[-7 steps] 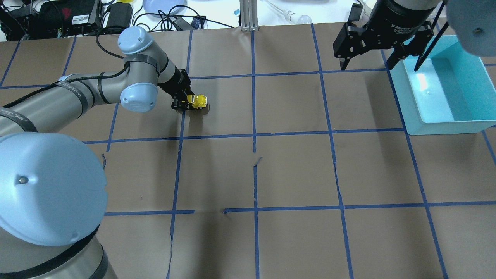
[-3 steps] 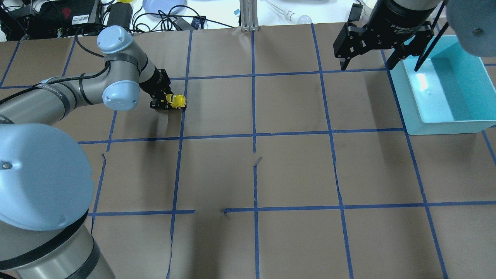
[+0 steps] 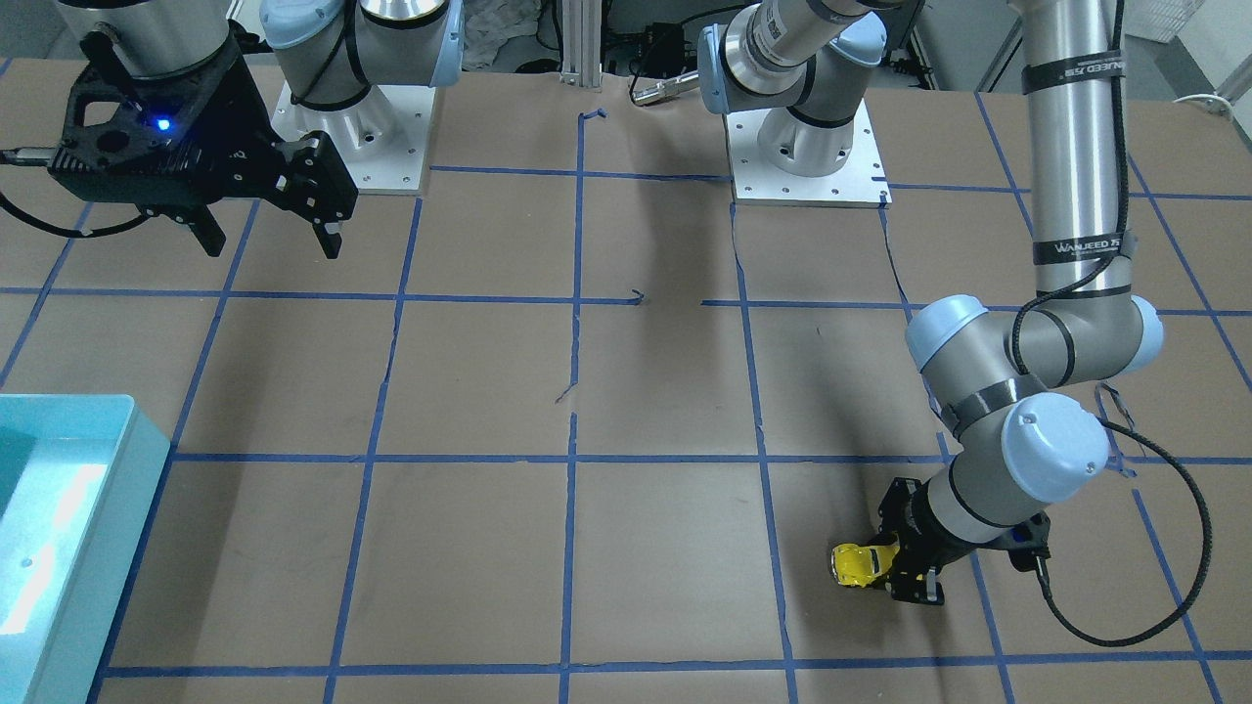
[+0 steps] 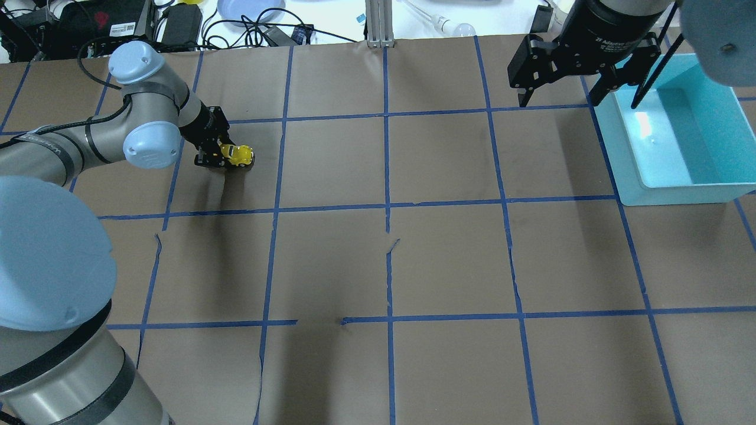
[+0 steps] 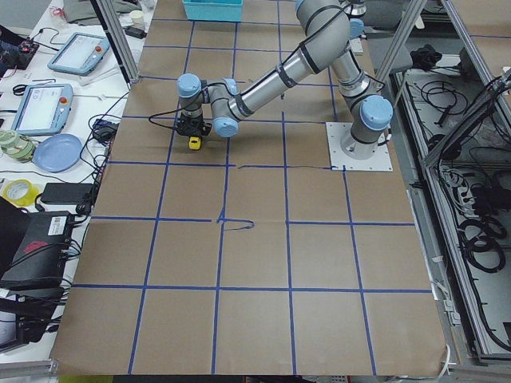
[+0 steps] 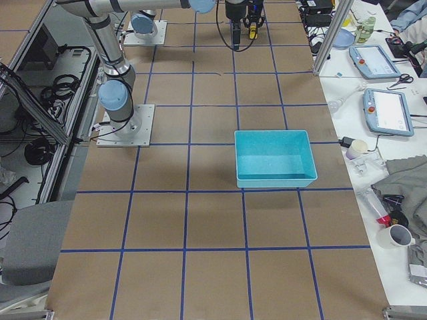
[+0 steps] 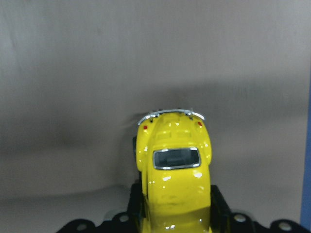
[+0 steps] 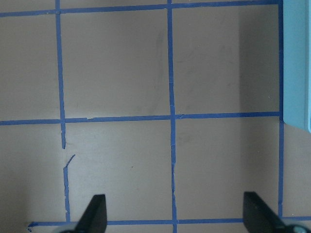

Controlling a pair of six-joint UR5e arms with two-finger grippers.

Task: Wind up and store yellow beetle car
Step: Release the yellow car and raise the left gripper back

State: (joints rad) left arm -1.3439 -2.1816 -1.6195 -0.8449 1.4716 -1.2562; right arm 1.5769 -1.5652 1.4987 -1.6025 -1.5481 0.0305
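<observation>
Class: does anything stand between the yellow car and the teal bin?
Nothing lies on the table between car and bin. Only the open right gripper hangs beside the bin's edge. The left gripper holds the car.

"WANJEED 75" on left arm strap point(image 3: 1081, 249); "2F Adaptive" on right gripper point(image 4: 557, 101).

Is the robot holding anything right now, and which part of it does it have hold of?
The left tool grips the yellow beetle car by its sides at the front end, tail sticking out. The right tool is open and holds nothing.
</observation>
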